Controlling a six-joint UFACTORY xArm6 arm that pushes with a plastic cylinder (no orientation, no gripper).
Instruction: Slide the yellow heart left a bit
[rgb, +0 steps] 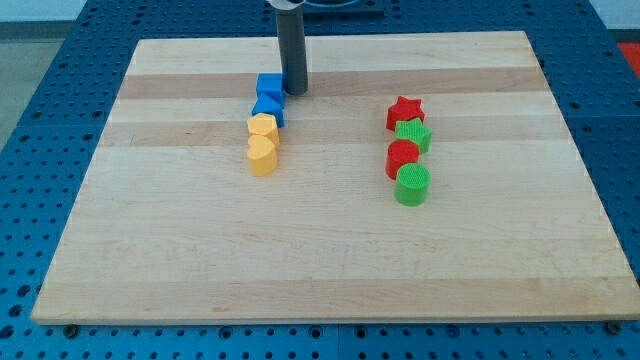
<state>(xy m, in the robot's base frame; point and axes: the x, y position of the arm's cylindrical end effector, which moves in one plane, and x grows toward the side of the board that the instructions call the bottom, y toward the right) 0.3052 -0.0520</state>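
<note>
The yellow heart (262, 156) lies left of the board's middle, at the bottom of a short column of blocks. Touching it above is a yellow hexagon-like block (263, 127). Above that sit a blue block (268, 108) and a blue cube (269, 86). My tip (295, 92) is at the right edge of the blue cube, at the view's top, above and to the right of the yellow heart.
A second column stands right of the middle: a red star (405, 111), a green star (413, 134), a red round block (402, 157) and a green cylinder (412, 185). The wooden board (320, 260) lies on a blue perforated table.
</note>
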